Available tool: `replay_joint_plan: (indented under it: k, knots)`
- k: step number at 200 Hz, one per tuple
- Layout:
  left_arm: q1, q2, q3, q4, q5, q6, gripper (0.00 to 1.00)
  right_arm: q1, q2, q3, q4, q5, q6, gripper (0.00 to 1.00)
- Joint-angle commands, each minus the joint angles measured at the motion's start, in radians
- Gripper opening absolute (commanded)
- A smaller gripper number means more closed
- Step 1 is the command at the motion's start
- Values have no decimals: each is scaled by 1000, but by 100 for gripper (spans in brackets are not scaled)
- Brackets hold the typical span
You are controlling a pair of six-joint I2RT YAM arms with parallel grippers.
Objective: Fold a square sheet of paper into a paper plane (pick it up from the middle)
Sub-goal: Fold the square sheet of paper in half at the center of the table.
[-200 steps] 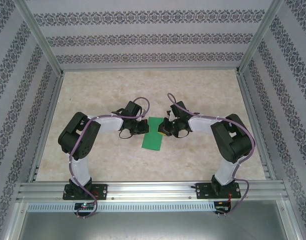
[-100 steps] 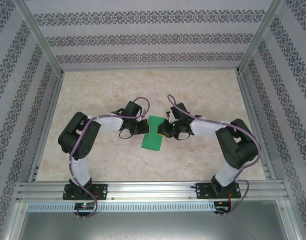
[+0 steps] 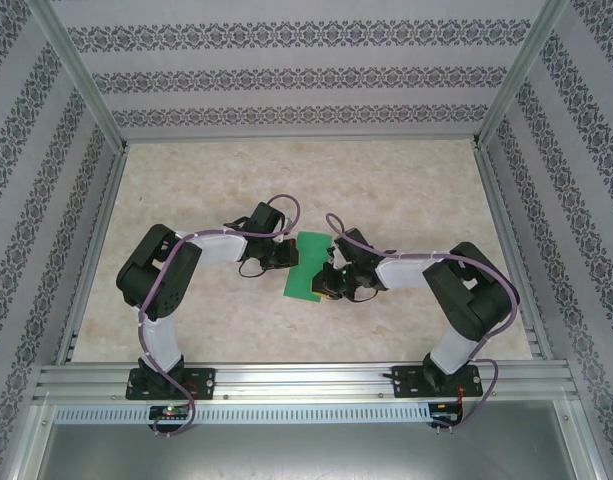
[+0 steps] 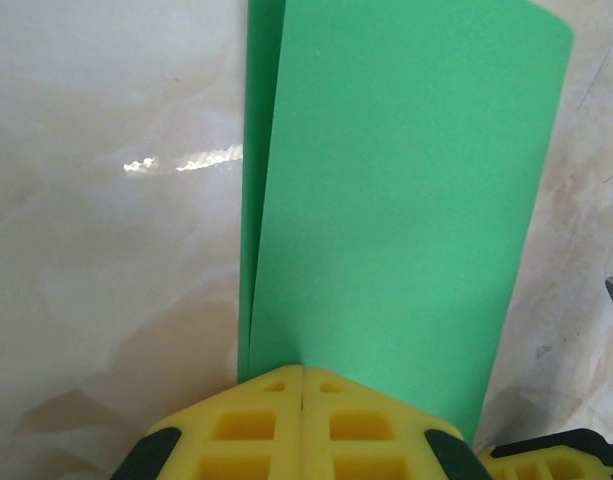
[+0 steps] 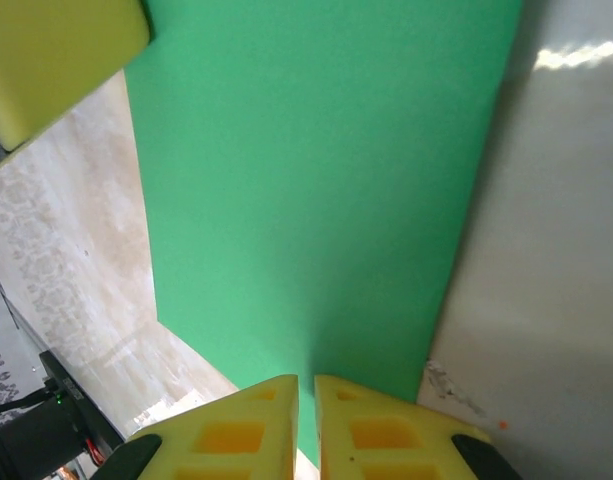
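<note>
Paper (image 3: 305,262), folded double; left jaws pinch one edge, right jaws sit loosely around the opposite one.

Marble-patterned table (image 3: 406,190) inside papered walls (image 3: 286,75).
Striped floral bands are running across the walls; aluminium posts (image 3: 82,78) are framing the corners, and light is glinting off the pale table.

far table (image 3: 386,180) free, walls (image 3: 46,180) flanking, paper (image 3: 304,270) midway

The right hand (image 3: 323,287) slid nearer along the paper (image 3: 306,264).
</note>
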Motion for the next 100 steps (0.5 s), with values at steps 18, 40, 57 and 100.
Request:
replay_joint_plan:
  k: [18, 40, 57, 100]
  knots:
    - [-23, 27, -31, -144, -57, 18, 0, 17, -99, -3, -37, 23, -2, 15]
    - [-24, 25, -27, -147, -59, 17, 0, 37, -96, -17, -21, 10, 10, 15]
    - [-25, 22, -27, -147, -59, 15, 0, 57, -76, -25, -21, 15, 7, 15]
    - [-29, 4, -31, -145, -60, 10, 0, 60, -12, -60, 6, 36, 6, 15]
